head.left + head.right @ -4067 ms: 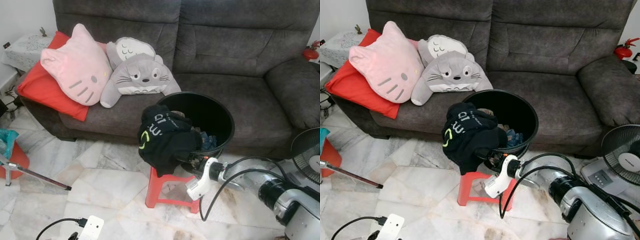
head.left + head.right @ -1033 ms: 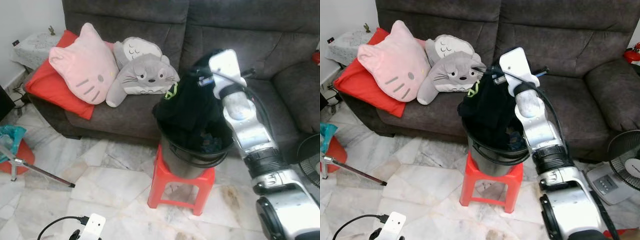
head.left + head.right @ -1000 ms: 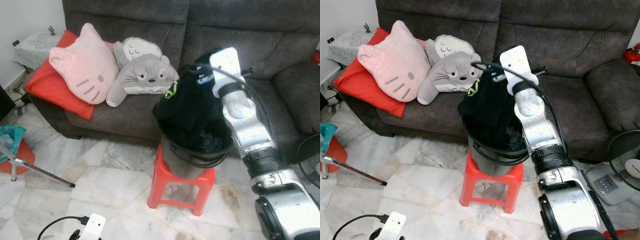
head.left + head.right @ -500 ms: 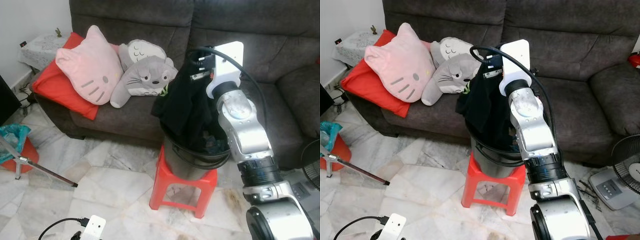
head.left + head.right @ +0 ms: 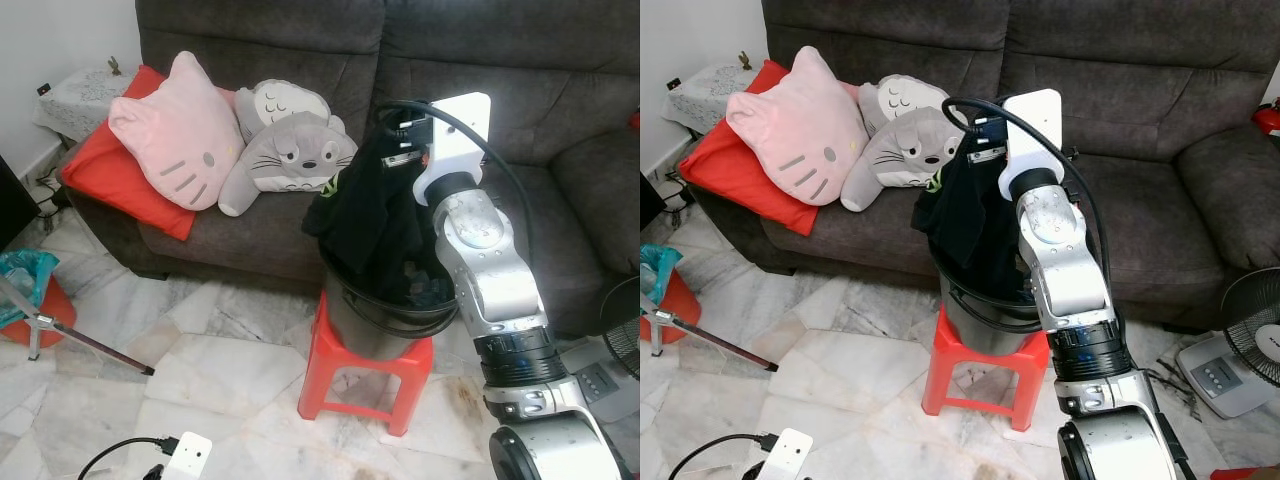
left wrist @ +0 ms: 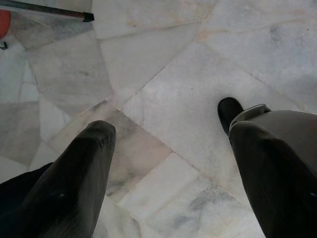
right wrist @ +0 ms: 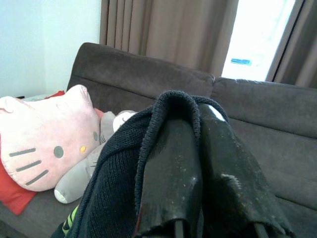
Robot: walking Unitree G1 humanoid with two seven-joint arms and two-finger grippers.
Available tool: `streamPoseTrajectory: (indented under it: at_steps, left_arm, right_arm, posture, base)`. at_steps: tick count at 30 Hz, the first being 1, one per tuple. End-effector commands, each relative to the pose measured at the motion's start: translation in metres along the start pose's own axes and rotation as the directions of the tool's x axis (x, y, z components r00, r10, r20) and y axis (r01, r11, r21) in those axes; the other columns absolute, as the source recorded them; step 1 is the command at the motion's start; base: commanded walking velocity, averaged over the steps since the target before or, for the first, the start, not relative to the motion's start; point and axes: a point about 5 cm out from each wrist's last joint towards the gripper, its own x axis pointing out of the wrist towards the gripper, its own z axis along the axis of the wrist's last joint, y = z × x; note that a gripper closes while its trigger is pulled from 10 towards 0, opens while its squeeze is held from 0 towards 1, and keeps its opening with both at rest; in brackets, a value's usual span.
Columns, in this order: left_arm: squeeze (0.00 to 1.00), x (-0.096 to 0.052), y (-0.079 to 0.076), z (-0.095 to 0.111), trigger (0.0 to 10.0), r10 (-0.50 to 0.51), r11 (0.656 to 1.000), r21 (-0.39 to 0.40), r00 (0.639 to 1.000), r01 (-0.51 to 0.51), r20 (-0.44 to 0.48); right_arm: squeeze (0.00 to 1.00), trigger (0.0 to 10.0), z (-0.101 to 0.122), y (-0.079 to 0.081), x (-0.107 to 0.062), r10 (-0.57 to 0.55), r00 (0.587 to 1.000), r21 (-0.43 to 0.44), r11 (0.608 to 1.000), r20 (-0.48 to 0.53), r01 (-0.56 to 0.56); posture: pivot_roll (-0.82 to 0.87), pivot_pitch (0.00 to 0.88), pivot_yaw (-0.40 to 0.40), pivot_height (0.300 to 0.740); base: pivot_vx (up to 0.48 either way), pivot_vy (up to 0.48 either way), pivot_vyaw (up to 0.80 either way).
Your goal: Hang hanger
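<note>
Currently my right gripper (image 7: pixel 198 148) is pinched shut on a fold of the black garment (image 5: pixel 375 225), which hangs below it into the black bucket (image 5: pixel 375 320) on the red stool (image 5: pixel 350 375). My left gripper (image 6: pixel 168 163) hangs spread open over the marble floor (image 6: pixel 173 89), holding nothing.

blk garment (image 5: pixel 375 215), draped over fingers (image 7: pixel 171 183), above bucket (image 5: pixel 375 320)

Bucket (image 5: pixel 372 318) on stool (image 5: pixel 362 378), before sofa (image 5: pixel 560 120).
</note>
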Motion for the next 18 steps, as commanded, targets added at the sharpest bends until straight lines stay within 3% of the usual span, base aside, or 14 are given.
streamPoseTrajectory:
  at_steps: [1,18]
  left_arm:
    - [0.0,-0.0016,-0.0013,-0.008,10.0,-0.013,1.0,-0.005,1.0,0.012,-0.024]
    - [0.0,-0.0016,-0.0013,-0.008,10.0,-0.013,1.0,-0.005,1.0,0.012,-0.024]
  right_arm:
    - [0.0,10.0,0.0104,-0.0027,-0.0008,-0.016,0.999,0.004,1.0,0.04,0.016]
    - [0.0,10.0,0.0104,-0.0027,-0.0008,-0.016,0.999,0.004,1.0,0.04,0.016]
  posture:
    - [0.06,0.038,-0.036,0.736]
    - [0.06,0.038,-0.036,0.736]
  base:
    - [0.0,0.0,0.0]
    - [0.0,0.0,0.0]
